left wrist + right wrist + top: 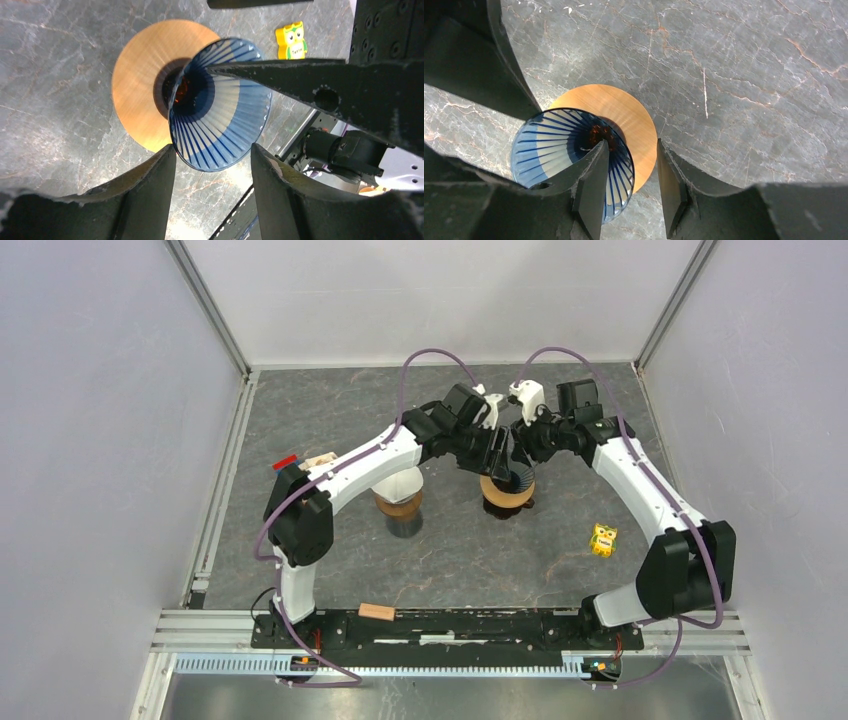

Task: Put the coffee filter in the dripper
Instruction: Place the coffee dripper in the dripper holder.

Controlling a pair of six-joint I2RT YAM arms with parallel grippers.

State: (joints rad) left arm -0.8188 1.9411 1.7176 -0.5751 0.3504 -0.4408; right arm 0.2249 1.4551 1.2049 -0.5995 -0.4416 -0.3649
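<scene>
Two grippers are crowded over one dripper (507, 485) near the middle of the tabletop (330, 410), with an arm coming in from either side. The dripper is a blue cone with dark ribs, standing upright on a round wooden base (135, 85).

The left gripper (212, 152) hangs above the rim with its jaws spread and nothing between them. The right gripper (631, 147) is spread too and isn't gripping anything. It straddles the cone wall, with one finger (591, 185) over the mouth of the cone and the other over the edge of the wooden base (the left wrist view shows that finger lying across the rim).

As for the coffee filter, I honestly can't tell. The inside of the cone looks pale cream between the ribs, which could be paper or just the cone wall. Neither gripper holds it.

A yellow owl toy (602, 539) sits off to the right, well apart from the dripper, and a second brownish stand (398, 505) is partly hidden under the left arm.
</scene>
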